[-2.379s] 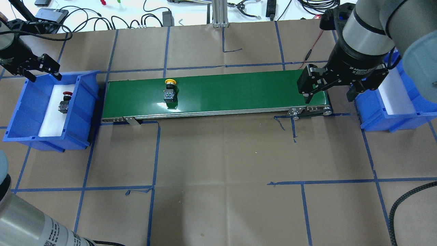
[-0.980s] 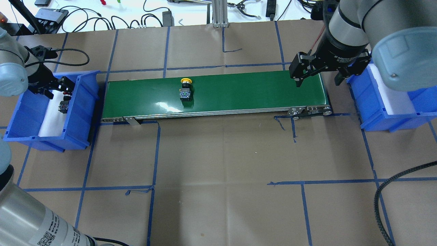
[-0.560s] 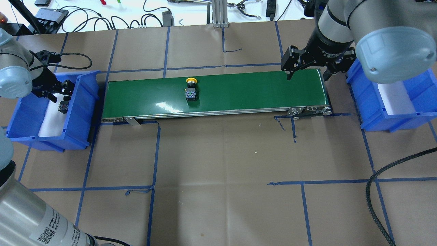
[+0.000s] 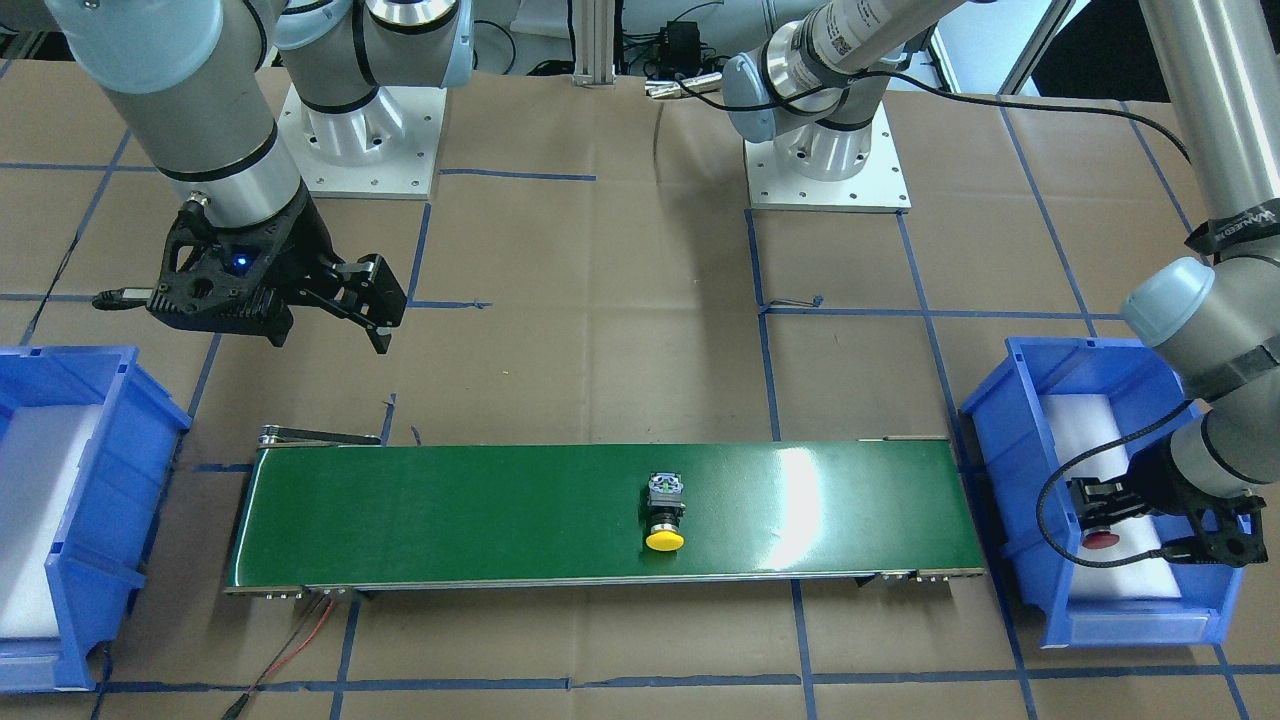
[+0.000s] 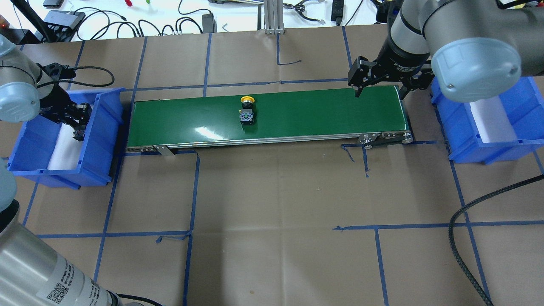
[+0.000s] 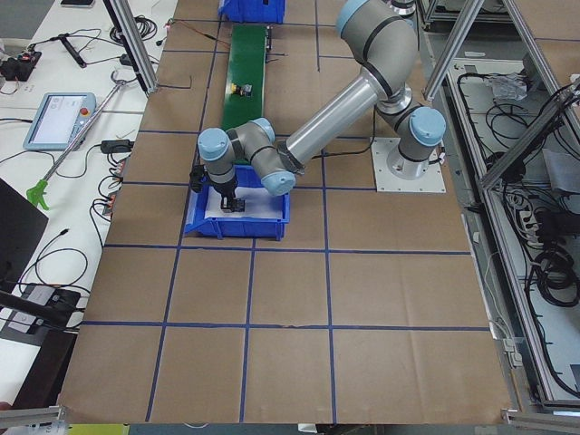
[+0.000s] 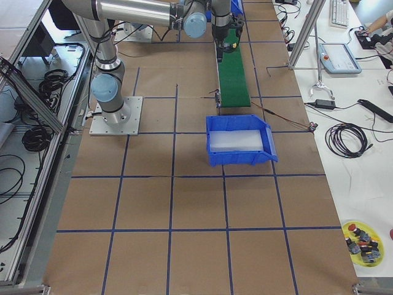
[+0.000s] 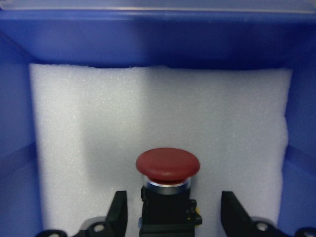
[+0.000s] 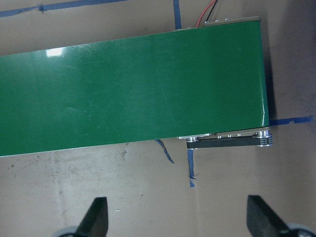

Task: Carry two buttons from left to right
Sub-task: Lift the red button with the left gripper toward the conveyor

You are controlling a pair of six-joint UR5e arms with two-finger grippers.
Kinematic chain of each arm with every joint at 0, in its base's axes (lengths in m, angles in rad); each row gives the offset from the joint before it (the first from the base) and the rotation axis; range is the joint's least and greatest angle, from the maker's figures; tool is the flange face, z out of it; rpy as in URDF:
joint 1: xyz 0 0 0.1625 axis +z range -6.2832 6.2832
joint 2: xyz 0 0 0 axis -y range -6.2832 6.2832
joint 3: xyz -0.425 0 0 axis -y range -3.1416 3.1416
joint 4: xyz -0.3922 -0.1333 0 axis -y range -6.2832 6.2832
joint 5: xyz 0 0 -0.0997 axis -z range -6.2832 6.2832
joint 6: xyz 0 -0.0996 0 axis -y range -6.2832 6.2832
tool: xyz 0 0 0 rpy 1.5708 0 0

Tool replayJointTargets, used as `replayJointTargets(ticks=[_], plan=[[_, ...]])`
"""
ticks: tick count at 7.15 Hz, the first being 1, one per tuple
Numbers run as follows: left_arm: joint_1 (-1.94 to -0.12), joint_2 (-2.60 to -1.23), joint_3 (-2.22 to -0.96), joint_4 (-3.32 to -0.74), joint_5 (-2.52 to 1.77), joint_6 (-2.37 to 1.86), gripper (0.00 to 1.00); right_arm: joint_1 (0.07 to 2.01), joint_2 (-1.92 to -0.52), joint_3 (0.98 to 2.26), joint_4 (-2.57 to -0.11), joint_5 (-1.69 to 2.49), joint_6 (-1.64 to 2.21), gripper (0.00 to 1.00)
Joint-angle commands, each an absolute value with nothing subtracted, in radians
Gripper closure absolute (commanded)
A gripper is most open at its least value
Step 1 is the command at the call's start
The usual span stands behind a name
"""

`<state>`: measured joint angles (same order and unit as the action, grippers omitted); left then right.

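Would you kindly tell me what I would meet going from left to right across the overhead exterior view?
left blue bin → yellow button → right gripper → right blue bin

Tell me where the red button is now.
In the front-facing view, the red button is at the right, on white foam in the blue bin, within the open left gripper.

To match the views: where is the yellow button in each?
Front-facing: yellow button on the green conveyor belt, just right of centre.
Overhead: button just left of belt centre.
Exterior left: button tiny, far up the belt.
Exterior right: yellow speck far along the belt.
Left wrist: absent.
Right wrist: absent.
Shared landmark: the green conveyor belt.
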<state>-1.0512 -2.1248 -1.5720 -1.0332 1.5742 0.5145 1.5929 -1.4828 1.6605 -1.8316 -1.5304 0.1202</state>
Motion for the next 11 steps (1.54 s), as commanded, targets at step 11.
replayJointTargets(ticks=[11], plan=[[-1.308,-1.991,-1.232,-1.568,1.617,0.239,1.00,1.597,-1.382,1.654,-1.901,-1.522,0.124,0.00]])
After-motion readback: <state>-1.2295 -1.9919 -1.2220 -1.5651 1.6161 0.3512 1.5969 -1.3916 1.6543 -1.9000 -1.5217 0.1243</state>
